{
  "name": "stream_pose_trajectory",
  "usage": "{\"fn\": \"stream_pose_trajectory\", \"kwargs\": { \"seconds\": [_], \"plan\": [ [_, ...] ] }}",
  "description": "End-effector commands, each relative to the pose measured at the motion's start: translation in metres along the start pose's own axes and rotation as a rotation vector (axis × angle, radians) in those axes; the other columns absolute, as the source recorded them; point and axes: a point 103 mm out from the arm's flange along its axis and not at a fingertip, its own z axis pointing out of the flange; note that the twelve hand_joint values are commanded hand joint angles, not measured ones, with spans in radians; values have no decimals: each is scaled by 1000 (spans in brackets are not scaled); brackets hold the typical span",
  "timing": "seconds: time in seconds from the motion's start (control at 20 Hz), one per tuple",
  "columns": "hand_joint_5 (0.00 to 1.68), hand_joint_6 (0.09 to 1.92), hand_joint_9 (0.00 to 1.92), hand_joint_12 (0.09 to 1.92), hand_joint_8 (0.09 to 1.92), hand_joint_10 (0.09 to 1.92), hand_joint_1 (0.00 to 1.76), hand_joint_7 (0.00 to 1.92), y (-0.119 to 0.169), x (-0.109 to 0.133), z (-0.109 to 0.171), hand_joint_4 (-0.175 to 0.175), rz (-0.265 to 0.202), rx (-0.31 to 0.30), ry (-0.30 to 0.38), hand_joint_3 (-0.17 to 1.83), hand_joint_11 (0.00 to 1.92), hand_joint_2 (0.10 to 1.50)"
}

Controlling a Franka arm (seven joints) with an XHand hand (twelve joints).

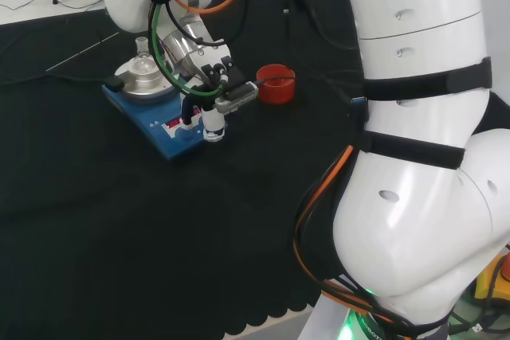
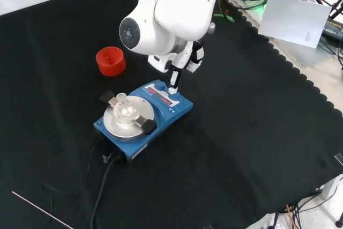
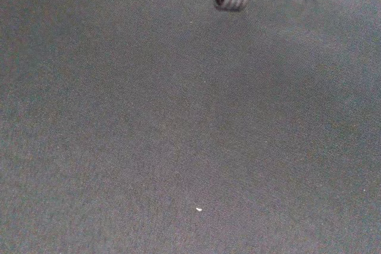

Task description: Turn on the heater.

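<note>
Directly above the front control panel of the blue box-shaped heater (image 2: 143, 115) with its round metal top plate, the black and white hand (image 2: 174, 81) points one straight finger down; the fingertip touches or nearly touches the panel. The heater's long axis lies diagonal on the black-clothed worktop (image 2: 257, 132). A downward press appears sufficient.

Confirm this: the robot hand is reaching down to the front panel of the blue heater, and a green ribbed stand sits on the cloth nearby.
Not quite: the stand is red, not green, as the front view shows. The rest holds: the robot hand reaches down to the blue heater's front panel.
</note>
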Motion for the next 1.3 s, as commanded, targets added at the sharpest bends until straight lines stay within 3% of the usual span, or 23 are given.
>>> {"fn": "stream_pose_trajectory", "kwargs": {
  "seconds": [0.05,0.3,0.5,0.85,1.3],
  "plan": [
    [340,103,1920,1515,1727,1601,1414,1757,1,1,2,-19,-2,6,0,827,1920,796],
    [346,103,1920,1512,1726,1599,1416,1758,2,1,3,-20,-6,11,2,830,1920,794],
    [355,103,1920,1498,1720,1597,1419,1759,-2,0,-4,-22,-27,-25,6,836,1920,791],
    [377,110,1920,1484,1714,1594,1424,1762,-32,-2,-38,-25,-55,-106,16,841,1920,788],
    [394,116,1920,1479,1711,1590,1427,1764,-41,-3,-48,-26,-62,-129,22,844,1920,786]
  ]
}}
